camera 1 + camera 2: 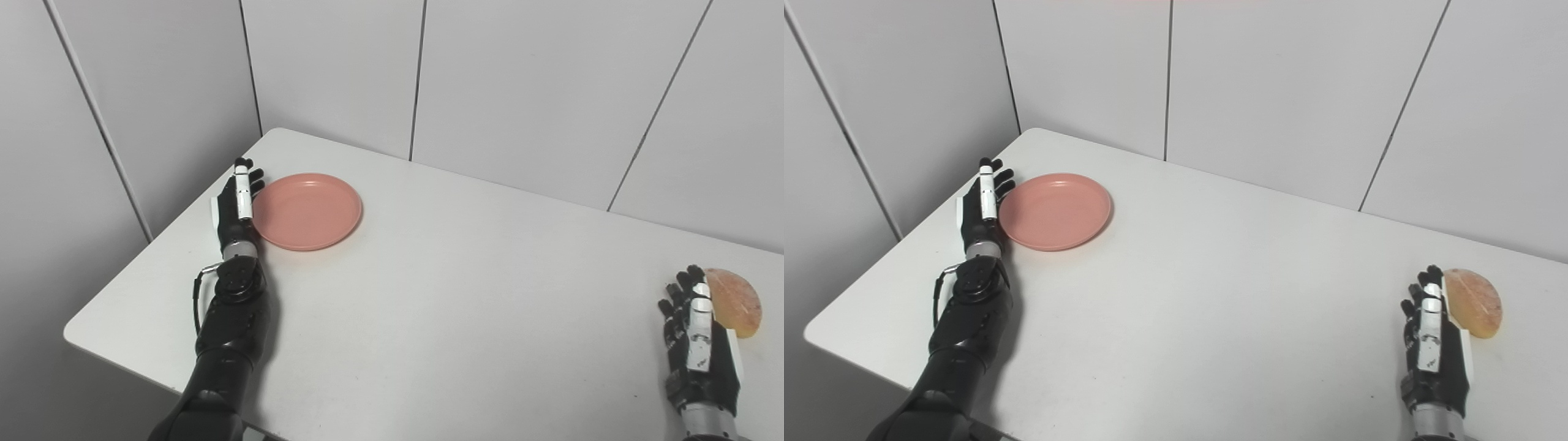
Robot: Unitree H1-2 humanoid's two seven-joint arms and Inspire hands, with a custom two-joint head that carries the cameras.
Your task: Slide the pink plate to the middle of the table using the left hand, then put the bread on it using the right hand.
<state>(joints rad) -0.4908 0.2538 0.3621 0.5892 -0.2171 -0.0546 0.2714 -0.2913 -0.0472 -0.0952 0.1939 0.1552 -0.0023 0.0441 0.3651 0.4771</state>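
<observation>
A round pink plate (309, 209) lies flat on the white table (441, 275), at the far left. My left hand (237, 205) is open, fingers straight, standing on edge against the plate's left rim. A half-round piece of orange-brown bread (735, 301) lies at the right edge of the table. My right hand (695, 334) is open and empty, just left of the bread and beside it; I cannot tell whether it touches it. Both hands show in the right eye view too, the left (983, 205) and the right (1434, 340).
Grey panelled walls stand close behind the table and along its left side. The table's left edge lies just beyond my left hand. Its front edge runs under my left forearm (229, 331).
</observation>
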